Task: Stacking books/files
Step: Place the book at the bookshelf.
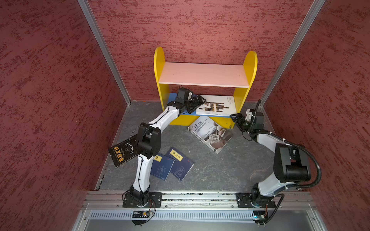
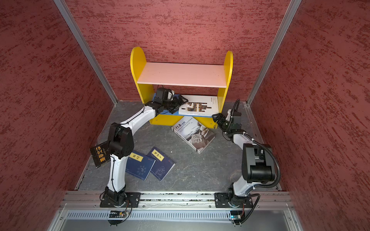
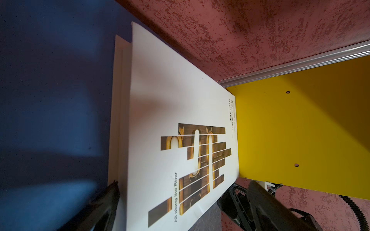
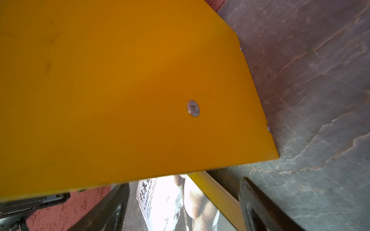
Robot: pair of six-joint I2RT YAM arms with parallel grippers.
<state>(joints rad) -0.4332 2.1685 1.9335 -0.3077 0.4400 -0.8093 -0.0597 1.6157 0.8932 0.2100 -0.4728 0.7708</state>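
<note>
Far to the front-left of the yellow shelf unit [image 1: 159,60], the black book with gold characters [image 1: 122,154] lies on the worktop [image 1: 220,170], partly hidden by the left arm's elbow. Nearer the middle, still well in front of the shelf unit, the two navy books [image 1: 161,167] [image 1: 181,167] lie side by side, the left one overlapping the right. Inside the shelf unit, the left end effector [image 1: 197,105] sits at the left end of the white book [image 1: 217,106]. Its fingers [image 3: 106,206] are spread wide, and that end of the book lies between them with no visible pinch. The white book lies flat on the blue lower board [image 1: 172,98], up beside the right side panel, and seems to jut slightly past the board's front edge. Nothing else is on that board, and the upper board [image 1: 204,75] is bare. The step in hand looks like settling this first book as the base of the stack. The grey-covered book [image 1: 210,134] lies at the shelf unit's front foot, with its far corner at the kickboard. Whether it leans or lies flat, I cannot tell. Just outside the right side panel, low and toward the front, the right end effector [image 1: 235,118] hovers with its fingers apart and holds nothing. The grey-covered book is probably next. It would need a grip on a free edge, then a low, level slide under the upper board onto the white book.
</note>
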